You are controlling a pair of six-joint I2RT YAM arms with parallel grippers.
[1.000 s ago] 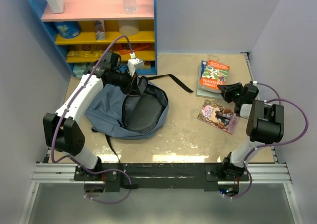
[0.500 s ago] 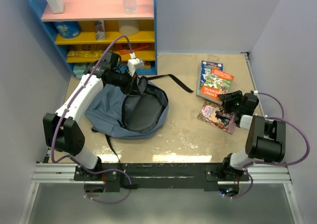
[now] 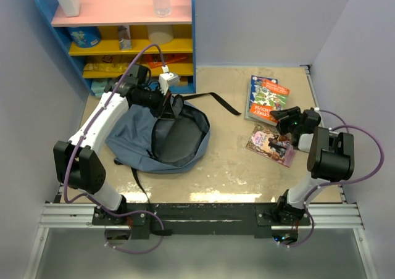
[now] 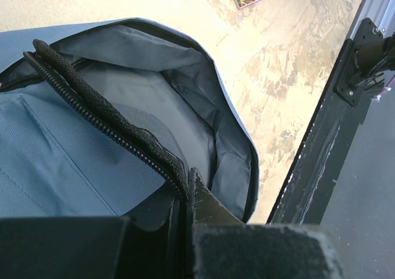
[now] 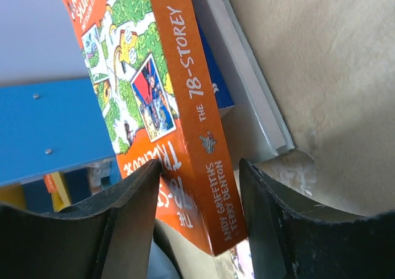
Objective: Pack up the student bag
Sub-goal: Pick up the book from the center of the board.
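Our bag (image 3: pixel 133 142) lies flat on the left half of the counter (image 3: pixel 228 162), close to the blue shelf (image 3: pixel 185 44). Its mouth is open and faces up, and we can see the grey inside.

Our left pincer (image 4: pixel 187 189) is pinched tight on the zip edge at the far side of the mouth. It lifts that edge a little, so the hole is wide.

Our right pincer (image 5: pixel 199 165) is on the other side of the counter, at the orange book (image 5: pixel 179 100). Its two jaws stand apart, one on each side of the book's near end. The book's back edge runs straight away between them. We see a gap beside one jaw, so we think the book is not squeezed. The orange book lies on top of another book (image 5: pixel 247 81), a bit crooked. A pink book (image 3: pixel 271 143) lies flat just in front of them.

The right arm is much nearer the books, and the left arm is busy with the bag. From the right pincer, the bag is off to the left, well apart, with bare counter between. We think the next thing is to close on the book, lift it and carry it left, thin end first, into the open mouth.
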